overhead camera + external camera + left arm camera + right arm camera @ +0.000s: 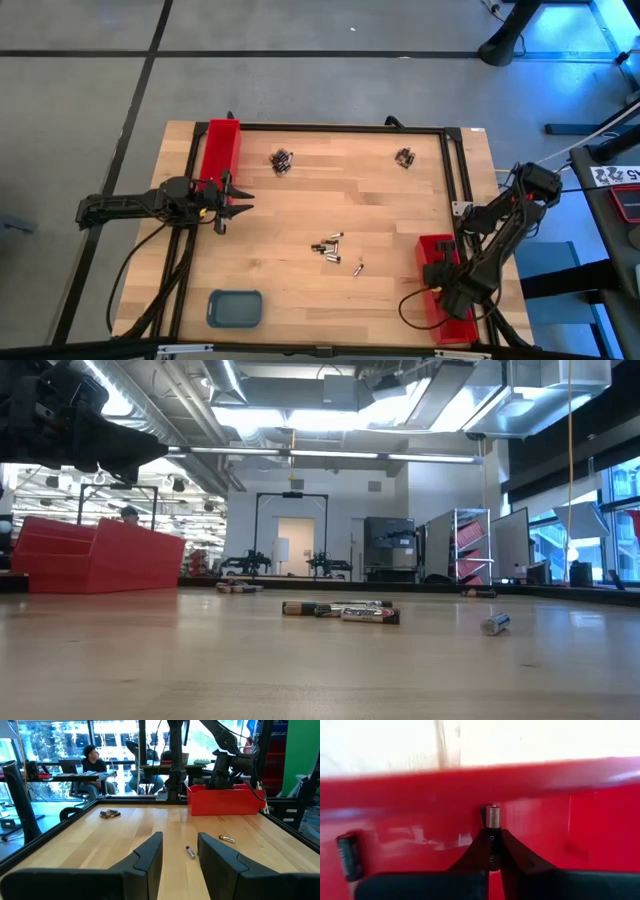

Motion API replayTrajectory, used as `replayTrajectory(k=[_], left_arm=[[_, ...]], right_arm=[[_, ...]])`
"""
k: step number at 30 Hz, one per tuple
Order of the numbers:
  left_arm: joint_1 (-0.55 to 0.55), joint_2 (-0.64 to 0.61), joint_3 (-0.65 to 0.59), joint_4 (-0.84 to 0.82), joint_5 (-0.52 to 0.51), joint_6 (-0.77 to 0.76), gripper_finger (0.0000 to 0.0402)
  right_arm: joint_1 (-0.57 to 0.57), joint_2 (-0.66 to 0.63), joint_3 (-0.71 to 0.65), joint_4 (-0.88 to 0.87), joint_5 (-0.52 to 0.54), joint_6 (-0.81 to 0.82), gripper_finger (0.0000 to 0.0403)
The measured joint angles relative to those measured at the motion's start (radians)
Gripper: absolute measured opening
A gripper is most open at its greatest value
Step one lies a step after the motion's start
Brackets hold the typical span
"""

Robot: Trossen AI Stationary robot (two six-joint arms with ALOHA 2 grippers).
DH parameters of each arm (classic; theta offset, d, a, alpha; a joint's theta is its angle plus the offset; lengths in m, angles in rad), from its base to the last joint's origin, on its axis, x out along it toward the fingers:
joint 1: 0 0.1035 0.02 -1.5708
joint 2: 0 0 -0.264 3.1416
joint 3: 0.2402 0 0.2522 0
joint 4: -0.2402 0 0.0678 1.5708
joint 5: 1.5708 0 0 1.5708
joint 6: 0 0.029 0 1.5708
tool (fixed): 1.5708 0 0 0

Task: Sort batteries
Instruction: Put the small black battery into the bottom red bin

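The right end effector [492,851] hangs just above the floor of the red tray [600,820], clenched on 1 battery [492,816] that stands out past its fingertips; another cell [348,856] lies in the tray off to one side. The left end effector [226,203] waits part-open and grasping nothing, beside the other red tray [218,148], with loose batteries [328,247] on the desk [380,200] ahead of it and 2 more clusters [282,160] [404,157] farther off. These cells look rigid, smooth and light — likely to roll or slip — so pinching across the middle of the barrel seems the safest hold.
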Motion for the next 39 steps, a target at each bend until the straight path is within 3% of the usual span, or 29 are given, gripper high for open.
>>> replayTrajectory(k=[8, 15, 21, 34, 39], left_arm=[[0.0, 0.0, 0.0, 0.0, 0.0, 0.0, 0.0114], [0.0, 0.0, 0.0, 0.0, 0.0, 0.0, 0.0114], [0.0, 0.0, 0.0, 0.0, 0.0, 0.0, 0.0114], [0.0, 0.0, 0.0, 0.0, 0.0, 0.0, 0.0114], [0.0, 0.0, 0.0, 0.0, 0.0, 0.0, 0.0114]], right_arm=[[0.0, 0.015, -0.022, 0.01, 0.009, 0.0, 0.0038], [0.0, 0.016, -0.024, 0.008, 0.07, 0.0, 0.0088], [0.0, 0.014, -0.008, -0.022, 0.013, 0.0, 0.013], [-0.001, 0.012, 0.35, -0.418, -0.001, 0.004, 0.0156], [-0.074, -0.014, 0.46, -0.397, 0.058, 0.005, 0.0135]])
